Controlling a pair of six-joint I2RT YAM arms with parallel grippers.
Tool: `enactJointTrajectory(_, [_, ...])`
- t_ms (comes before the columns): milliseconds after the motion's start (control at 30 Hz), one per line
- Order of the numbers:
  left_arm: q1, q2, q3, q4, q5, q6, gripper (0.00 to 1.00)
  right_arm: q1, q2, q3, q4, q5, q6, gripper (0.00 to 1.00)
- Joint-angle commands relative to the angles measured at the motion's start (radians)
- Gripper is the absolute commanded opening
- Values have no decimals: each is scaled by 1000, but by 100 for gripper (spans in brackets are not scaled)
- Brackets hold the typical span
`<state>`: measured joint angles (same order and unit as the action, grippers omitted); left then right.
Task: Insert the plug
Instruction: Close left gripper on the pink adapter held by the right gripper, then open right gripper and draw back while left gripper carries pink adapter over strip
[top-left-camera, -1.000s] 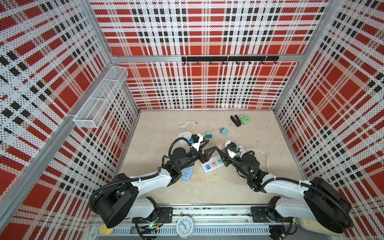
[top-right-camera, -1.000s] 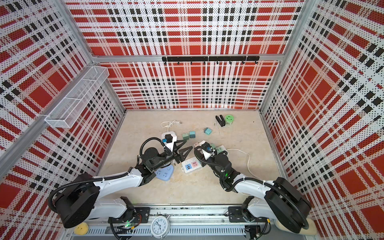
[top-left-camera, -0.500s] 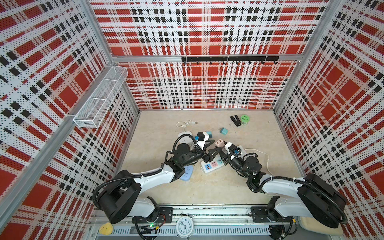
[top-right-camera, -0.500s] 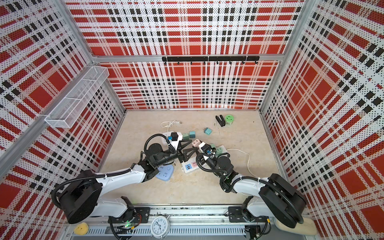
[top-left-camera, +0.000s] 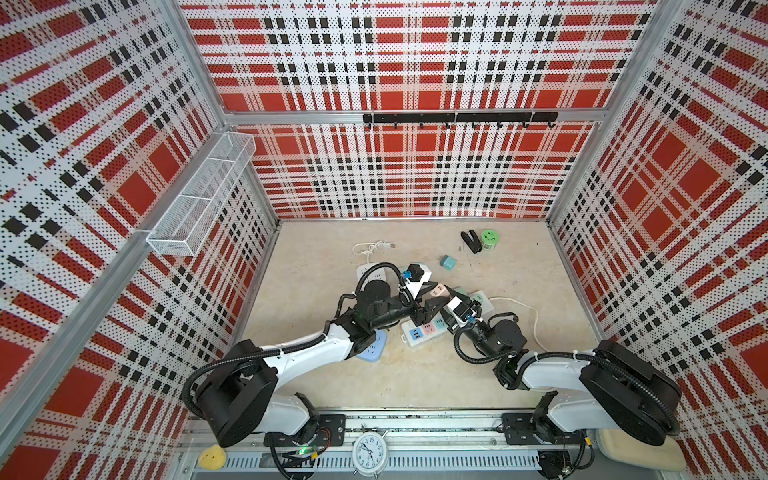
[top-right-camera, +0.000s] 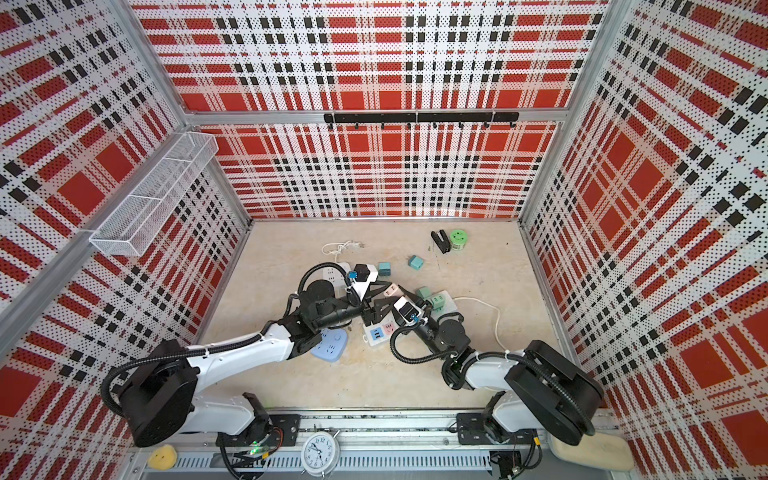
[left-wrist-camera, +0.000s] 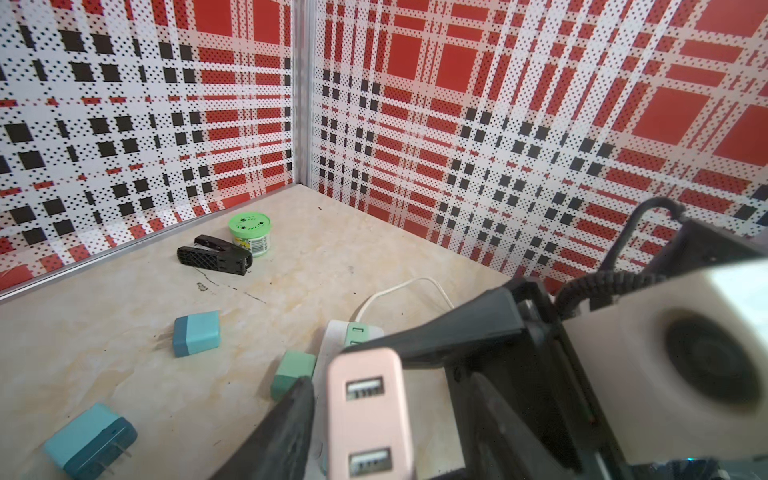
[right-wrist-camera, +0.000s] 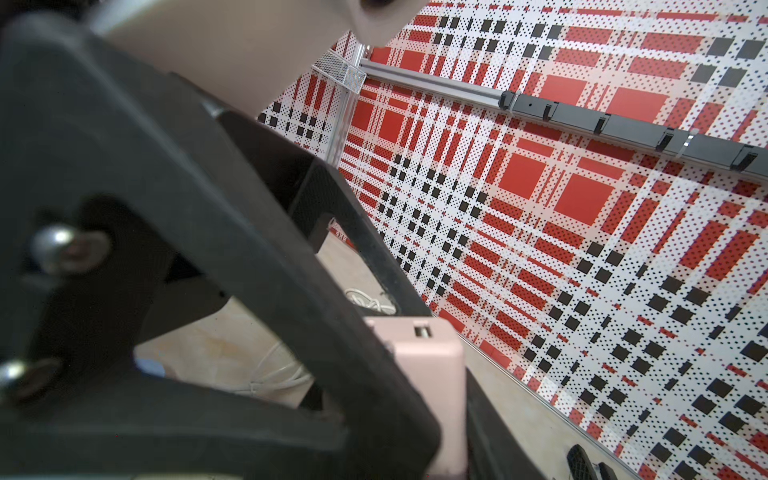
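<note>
In both top views the pink plug (top-left-camera: 438, 291) is held up mid-floor, just beyond the white power strip (top-left-camera: 423, 331). The right gripper (top-left-camera: 444, 296) pinches it, and the left gripper (top-left-camera: 430, 300) is close opposite.

Left wrist: its jaws stand apart around the plug, with a gap at one finger (left-wrist-camera: 286, 432). A teal adapter (left-wrist-camera: 195, 334) and a green block (left-wrist-camera: 293, 374) lie beyond.

Right wrist: close black gripper parts block most of the view, with the plug (right-wrist-camera: 432, 365) wedged behind.

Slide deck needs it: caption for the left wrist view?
Pink USB charger framed by the left gripper, white power strip behind it, teal adapters nearby.
</note>
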<state>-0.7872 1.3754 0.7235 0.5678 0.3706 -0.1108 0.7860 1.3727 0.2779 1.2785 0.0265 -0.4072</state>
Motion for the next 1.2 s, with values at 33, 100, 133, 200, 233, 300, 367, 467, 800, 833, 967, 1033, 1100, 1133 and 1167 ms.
enactJointTrajectory(33, [-10, 18, 44, -86, 29, 56, 55, 7, -33, 13, 32, 13, -89, 0])
enactJointTrajectory(100, [-14, 27, 55, -111, 28, 73, 53, 6, -45, 11, 36, 24, -95, 0])
enactJointTrajectory(133, [-14, 31, 59, -115, 28, 76, 53, 7, -56, 12, 25, 25, -97, 0])
enactJointTrajectory(200, [-14, 40, 63, -119, 32, 80, 53, 7, -85, 21, -30, 17, -97, 0])
enactJointTrajectory(233, [-14, 44, 68, -128, 32, 86, 52, 6, -95, 29, -65, 15, -97, 0])
enactJointTrajectory(300, [-12, 50, 76, -146, 35, 100, 49, 6, -100, 38, -92, 25, -107, 0])
enactJointTrajectory(367, [-12, 56, 83, -160, 40, 110, 38, 6, -101, 33, -76, 19, -111, 0])
enactJointTrajectory(467, [-12, 60, 88, -162, 51, 110, 25, 6, -115, 37, -100, 4, -112, 0])
enactJointTrajectory(800, [-7, 76, 94, -165, 76, 110, 0, 7, -143, 46, -128, -22, -53, 38])
enactJointTrajectory(833, [-4, 77, 94, -165, 62, 106, 0, 6, -157, 39, -130, -12, -36, 56])
enactJointTrajectory(967, [17, 75, 84, -166, -59, 76, 0, 7, -232, 11, -174, 24, 16, 83])
enactJointTrajectory(1033, [29, 68, 69, -166, -141, 60, 0, 6, -280, 3, -227, 50, 38, 87])
enactJointTrajectory(1100, [32, 58, 51, -165, -221, 62, 0, 7, -324, -1, -285, 78, 58, 92])
enactJointTrajectory(1133, [31, 48, 42, -165, -253, 75, 0, 7, -349, -4, -314, 97, 73, 97])
enactJointTrajectory(1167, [27, 40, 36, -164, -271, 85, 0, 6, -370, -6, -337, 117, 92, 99])
